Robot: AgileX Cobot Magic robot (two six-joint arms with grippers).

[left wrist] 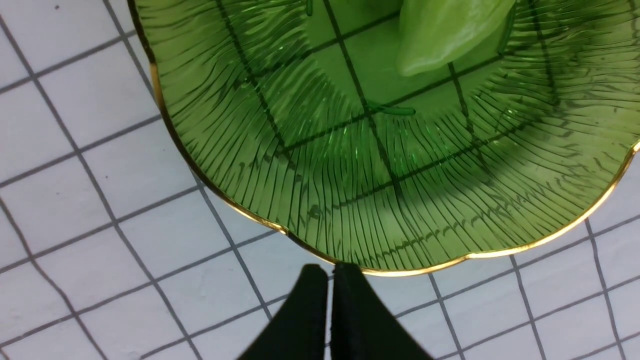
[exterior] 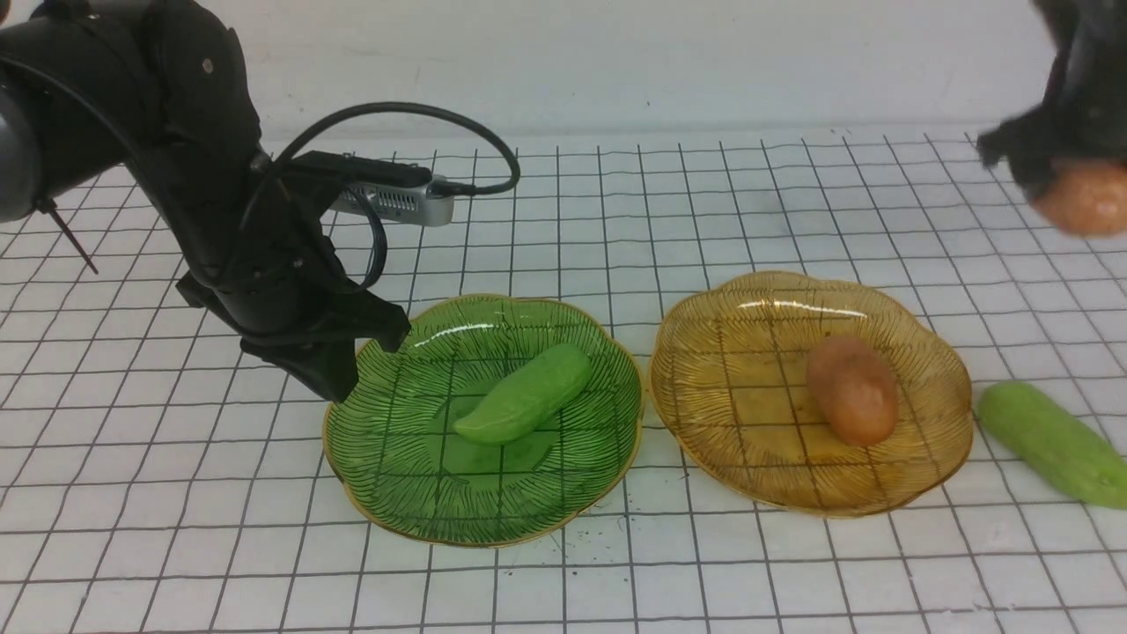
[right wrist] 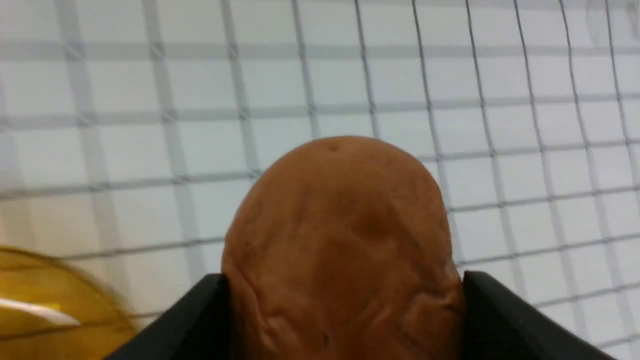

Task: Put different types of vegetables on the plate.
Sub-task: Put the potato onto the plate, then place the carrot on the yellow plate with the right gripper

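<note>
Our right hand (right wrist: 342, 300) clamps an orange-brown oval potato (right wrist: 345, 210); our left hand (left wrist: 330, 280), pinched empty, hangs beside the green glass plate (left wrist: 240, 125).

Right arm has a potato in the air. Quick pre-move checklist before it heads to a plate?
1. Grip: ok. The right gripper is shut on the held potato, with a finger on each side.
2. Target type: the green plate is not ok, holding only a cucumber. The amber plate is ok, as it already has a potato.
3. Room in the amber plate: ok, with bare area beside the potato.
4. Left gripper clear of the drop: ok. It is shut, right at the green plate's rim.
5. All vegetables plated: not ok. The loose cucumber lies on the table beside the amber plate.
</note>
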